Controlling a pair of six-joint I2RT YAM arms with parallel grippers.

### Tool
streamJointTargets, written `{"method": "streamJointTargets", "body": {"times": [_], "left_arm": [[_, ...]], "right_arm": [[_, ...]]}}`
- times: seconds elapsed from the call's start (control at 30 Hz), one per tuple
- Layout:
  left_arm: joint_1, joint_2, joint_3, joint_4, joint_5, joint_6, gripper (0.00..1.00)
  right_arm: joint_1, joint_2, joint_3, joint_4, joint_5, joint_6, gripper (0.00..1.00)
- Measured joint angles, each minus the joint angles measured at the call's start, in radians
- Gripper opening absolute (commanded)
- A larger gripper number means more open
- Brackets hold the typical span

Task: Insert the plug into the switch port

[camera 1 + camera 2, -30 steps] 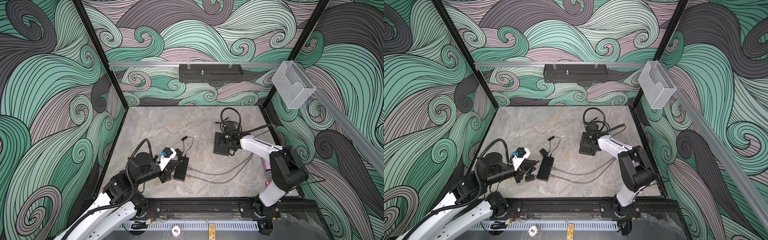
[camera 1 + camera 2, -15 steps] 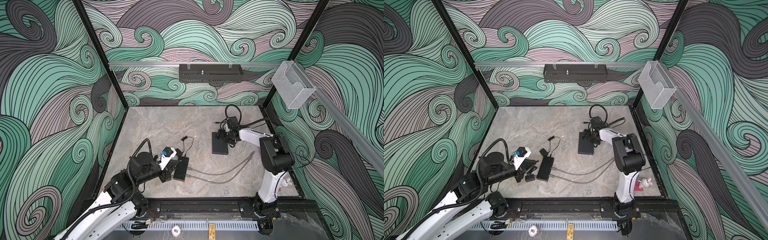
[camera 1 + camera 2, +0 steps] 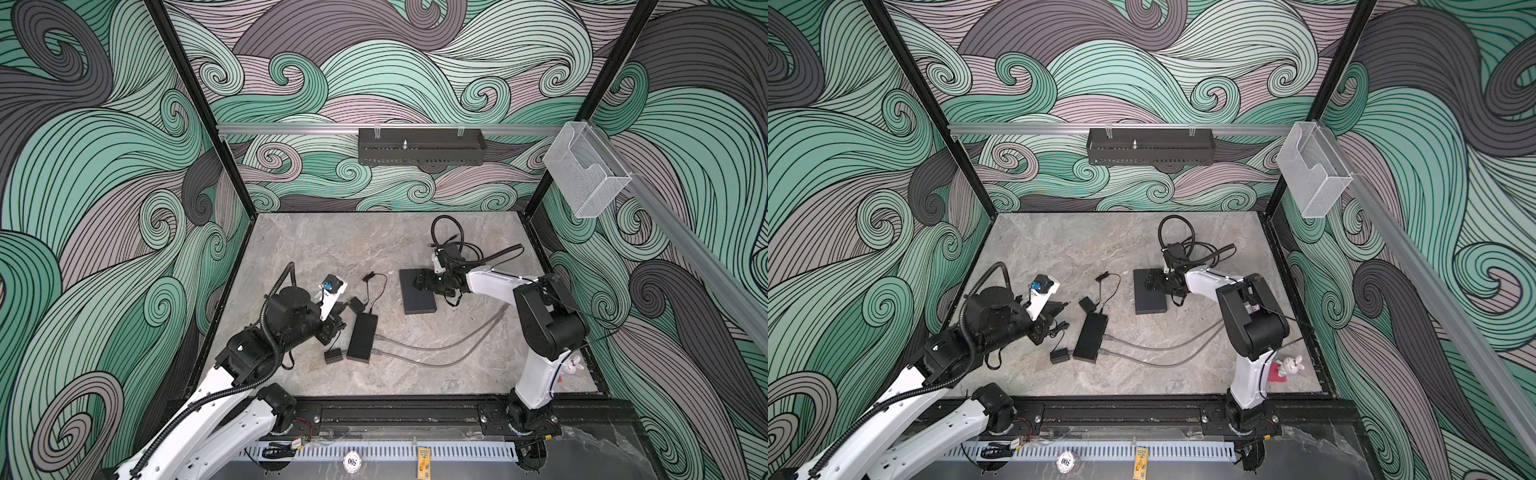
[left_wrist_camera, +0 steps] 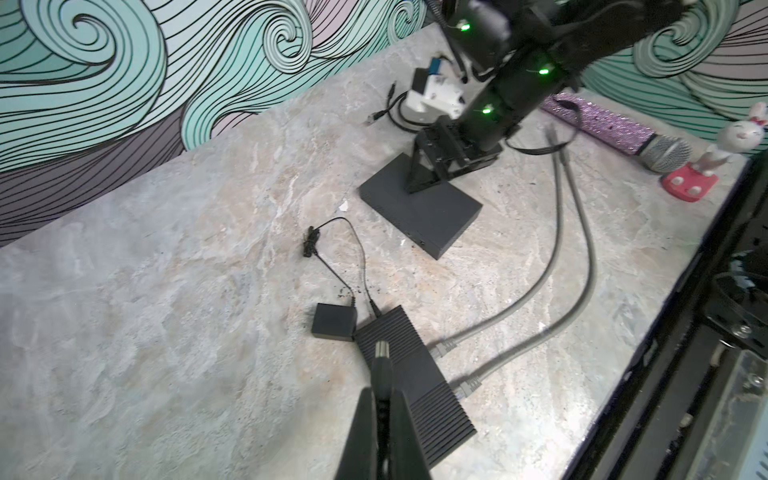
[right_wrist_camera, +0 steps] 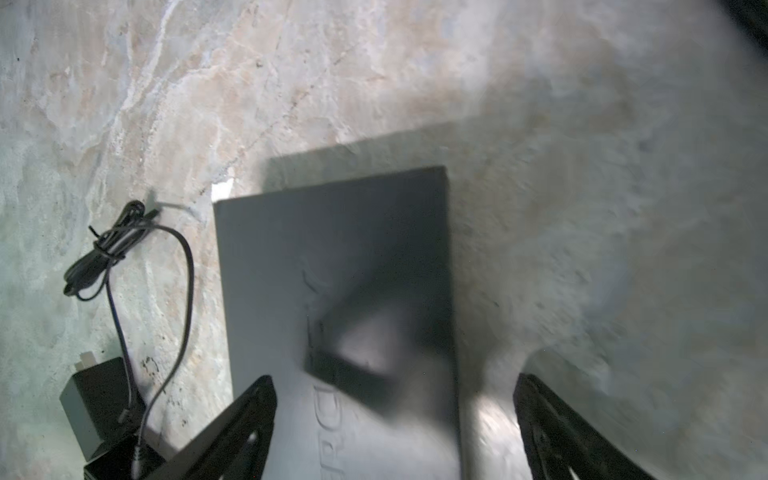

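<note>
Two left fingers (image 4: 361, 432) are clenched on the plug (image 4: 382, 365), a black barrel whose silver tip pokes out past the fingertips. The plug hangs over the ribbed top of the switch box (image 4: 415, 386), tip toward the box's far end, and sits in no socket.

The switch port cannot be picked out in any view (too small, and the end faces are in shadow). The box that carries it is narrow, oblong and matte black. It lies flat on the tabletop (image 4: 166, 291), just beside the left arm's wrist in both top views.

- Two grey cables (image 4: 558, 224) plug into one long side of the switch box and trail off toward the right arm.
- A small black adapter (image 4: 333, 327) touches the box's far corner. Its thin black lead (image 4: 362, 262) loops out to a tied bundle, and one end comes back to the box's far end face.
- A second adapter (image 3: 333, 355) lies just beside the box's near end.

The right fingers (image 5: 241, 424) are spread wide and grasp nothing. They stand astride one edge of the flat dark-grey box (image 5: 332, 257), one finger over its top and the other over bare tabletop. That view is blurred. In the left wrist view a fingertip points down at the flat box's top, but I cannot tell whether it touches.

Well apart, at the tabletop's right edge, are a rabbit figurine (image 4: 735, 141) and a microphone (image 4: 665, 153) with a glittery purple handle.
</note>
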Motion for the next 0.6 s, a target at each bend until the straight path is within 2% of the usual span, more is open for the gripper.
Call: {"method": "streamJointTargets", "body": {"times": [0.13,0.3,0.4,0.5,0.6], "left_arm": [[0.076,0.114,0.115,-0.016,-0.058,0.093,0.00],[0.087,0.299,0.302,-0.048,-0.216,0.255,0.00],[0.087,0.407,0.418,-0.043,-0.283,0.341,0.00],[0.090,0.480,0.483,-0.027,-0.289,0.389,0.00],[0.094,0.509,0.454,0.027,-0.237,0.397,0.00]], "right_arm": [[-0.006,-0.201,-0.111,-0.016,0.044,-0.023,0.92],[-0.002,-0.415,-0.183,-0.025,0.052,-0.038,0.92],[0.005,-0.489,-0.211,-0.035,0.049,-0.045,0.93],[0.013,-0.514,-0.228,-0.048,0.039,-0.053,0.93],[0.019,-0.512,-0.240,-0.055,0.019,-0.060,0.92]]}}
